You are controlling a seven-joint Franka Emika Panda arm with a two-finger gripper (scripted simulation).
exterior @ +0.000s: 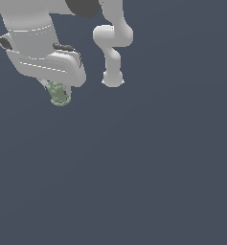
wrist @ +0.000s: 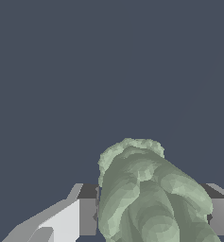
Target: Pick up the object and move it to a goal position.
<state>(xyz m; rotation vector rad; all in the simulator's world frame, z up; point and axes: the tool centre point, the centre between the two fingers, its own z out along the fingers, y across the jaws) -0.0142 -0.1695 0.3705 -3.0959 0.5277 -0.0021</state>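
Exterior view: the white arm (exterior: 43,48) is reaching down at the exterior view's upper left, and the gripper (exterior: 60,93) is sitting mostly hidden under the hand. The object (exterior: 60,94), a pale grey-green lumpy thing, is poking out just below the hand. The plain dark floor (exterior: 148,182) is giving no shadow or contact cue here, so I cannot tell whether the object is resting or lifted. No goal marker is showing.

Wrist view: the object (wrist: 151,198) is filling the space between the two fingers (wrist: 87,215), with the gripper (wrist: 153,215) closing around it; both dark pads are touching its bumpy sides. The grip is looking clamped on the object.

Judgement: the step in hand is carrying. The bumpy rounded surface is likely offering only patchy contact, so holding steady pressure and moving smoothly, without jerks or wrist twists, should be keeping it from rolling out of the pads.
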